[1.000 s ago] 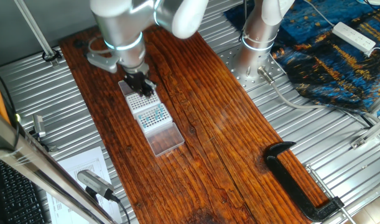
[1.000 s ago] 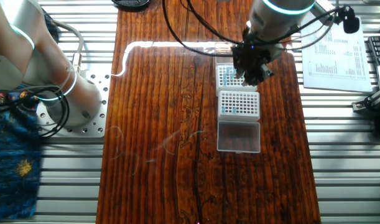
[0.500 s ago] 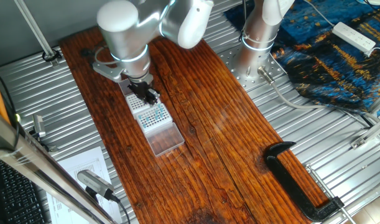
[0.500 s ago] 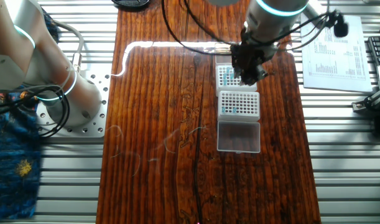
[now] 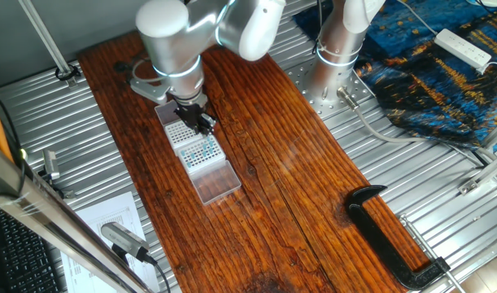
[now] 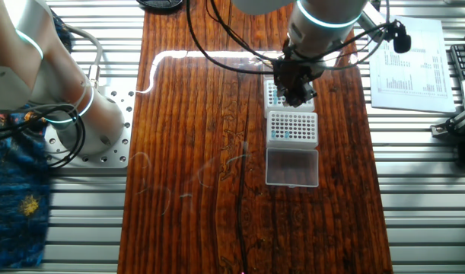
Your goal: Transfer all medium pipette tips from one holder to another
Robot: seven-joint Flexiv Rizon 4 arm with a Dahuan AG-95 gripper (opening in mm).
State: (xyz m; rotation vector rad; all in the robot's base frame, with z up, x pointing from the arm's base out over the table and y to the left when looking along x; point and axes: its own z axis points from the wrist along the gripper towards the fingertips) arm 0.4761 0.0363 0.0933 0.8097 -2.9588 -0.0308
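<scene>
A robot arm works over two pipette tip racks on a wooden counter (image 5: 264, 155).

The gripper (image 5: 200, 122) hangs over the far rack (image 5: 174, 122), its dark fingers (image 6: 296, 90) close together (whether they pinch a tip cannot be told); the medium pipette tips (image 5: 202, 151) sit in the near rack (image 6: 293, 127), with its clear lid (image 6: 292, 167) lying open alongside.

No text, label, brand or number can be read in either view. A printed sheet (image 6: 415, 65) with chart-like marks is seen right of the desk (image 6: 194, 152), and the same sheet shows near the front left in the other view; its print is too small to be read.
</scene>
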